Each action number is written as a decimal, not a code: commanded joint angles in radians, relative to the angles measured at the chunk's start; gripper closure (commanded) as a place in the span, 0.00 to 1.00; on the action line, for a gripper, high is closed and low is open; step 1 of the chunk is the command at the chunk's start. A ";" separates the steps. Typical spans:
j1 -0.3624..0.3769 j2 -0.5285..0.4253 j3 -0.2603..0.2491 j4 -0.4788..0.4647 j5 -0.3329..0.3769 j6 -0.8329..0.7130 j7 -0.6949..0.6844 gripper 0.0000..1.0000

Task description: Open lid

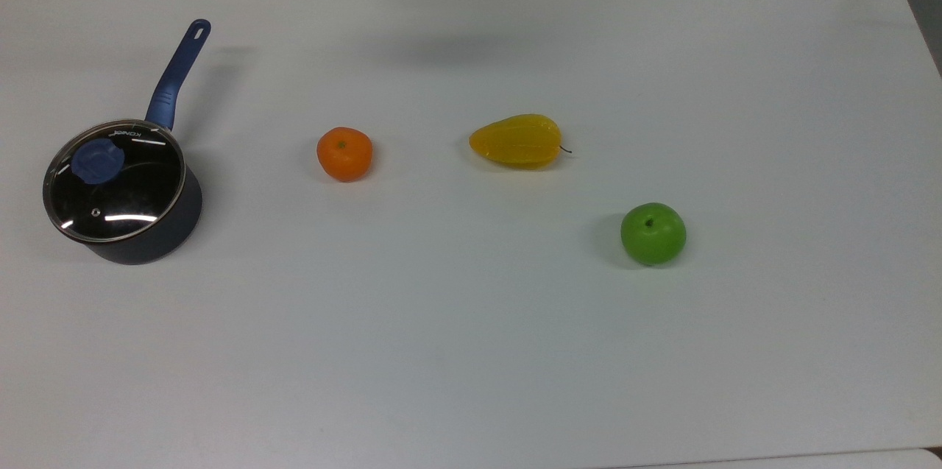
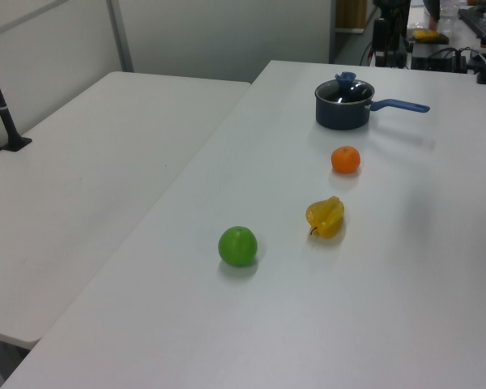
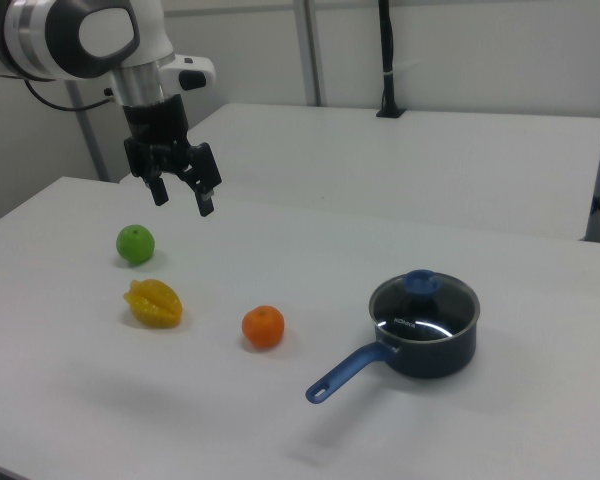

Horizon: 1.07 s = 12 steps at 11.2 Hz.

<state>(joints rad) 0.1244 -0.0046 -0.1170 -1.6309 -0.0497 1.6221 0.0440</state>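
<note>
The lid [image 1: 115,180] is a clear glass disc with a steel rim and a blue knob [image 1: 98,160]. It rests flat on a dark saucepan [image 1: 147,241] with a blue handle [image 1: 176,71] at the top view's left. The lid [image 3: 424,299] and saucepan [image 3: 435,355] stand at the right view's right, and the lid [image 2: 346,89] is far back in the left view. My gripper [image 3: 183,196] hangs open high above the table at the right view's upper left, far from the lid, with nothing between its fingers.
An orange [image 1: 344,153], a yellow starfruit [image 1: 517,140] and a green apple [image 1: 653,233] lie in a loose row across the white table [image 1: 471,351]. A second white table [image 2: 81,178] stands beside it. A black post [image 3: 387,60] rises from that table.
</note>
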 commanded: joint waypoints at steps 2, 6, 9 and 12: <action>-0.035 -0.011 -0.006 -0.001 0.002 0.002 -0.013 0.00; -0.071 0.020 -0.007 0.008 0.001 0.010 -0.015 0.00; -0.156 0.086 -0.009 0.036 0.001 0.141 -0.016 0.00; -0.268 0.175 -0.009 0.039 0.001 0.362 -0.007 0.00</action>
<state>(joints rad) -0.0745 0.0960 -0.1229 -1.6216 -0.0497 1.8596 0.0422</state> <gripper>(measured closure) 0.000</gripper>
